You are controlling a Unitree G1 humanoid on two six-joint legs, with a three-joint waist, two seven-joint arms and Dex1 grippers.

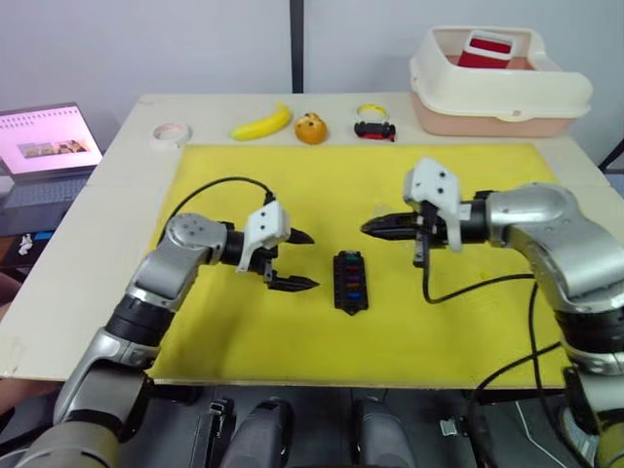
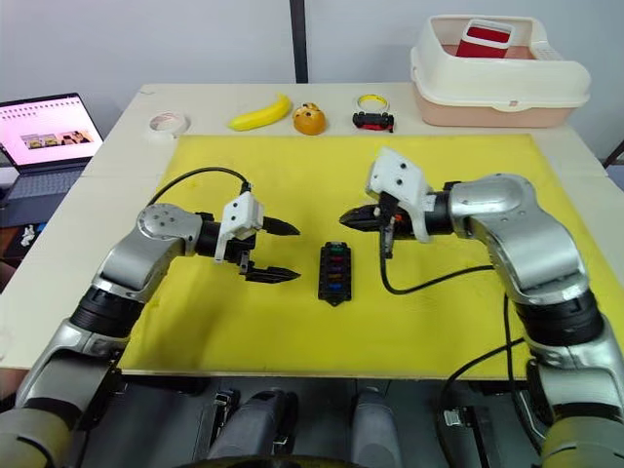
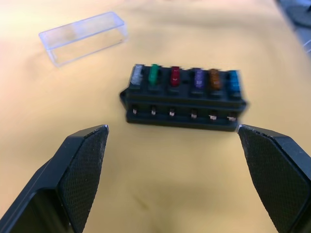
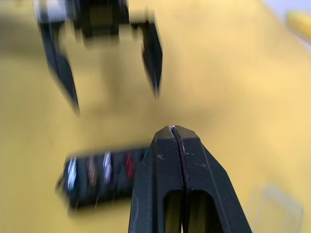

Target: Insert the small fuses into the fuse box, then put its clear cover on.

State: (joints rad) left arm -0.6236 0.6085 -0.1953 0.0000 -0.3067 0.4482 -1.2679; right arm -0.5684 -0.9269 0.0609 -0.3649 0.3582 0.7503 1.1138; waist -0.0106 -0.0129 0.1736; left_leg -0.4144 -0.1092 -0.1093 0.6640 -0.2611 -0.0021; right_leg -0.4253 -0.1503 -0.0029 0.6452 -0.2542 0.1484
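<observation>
Two pincers hang over the yellow mat (image 1: 458, 322) that covers the middle of the surface (image 1: 88, 283). At the far left, off the surface, an open laptop (image 1: 49, 146) shows a lit screen. A roll of tape (image 1: 171, 133) lies at the mat's far left corner, then a banana (image 1: 261, 124), an orange toy (image 1: 310, 129) and a small black-and-red toy car (image 1: 374, 130) in a row along the far edge. The left pincer (image 1: 297, 260) is spread wide, its fingers (image 3: 82, 165) pointing toward the fuse box (image 1: 349, 281), which lies near the mat's middle, just right of it. Six small fuses (image 3: 184, 77) stand in the box's slots: grey, green, red, purple, orange, blue. The clear cover (image 3: 83, 38) lies on the mat apart from the box, on the side away from the left pincer. The right pincer (image 1: 375, 228), pressed together and holding nothing, hovers just beyond the box. At the far right corner sits a cream bin (image 1: 497, 93) with a red item (image 1: 487, 49) inside.
</observation>
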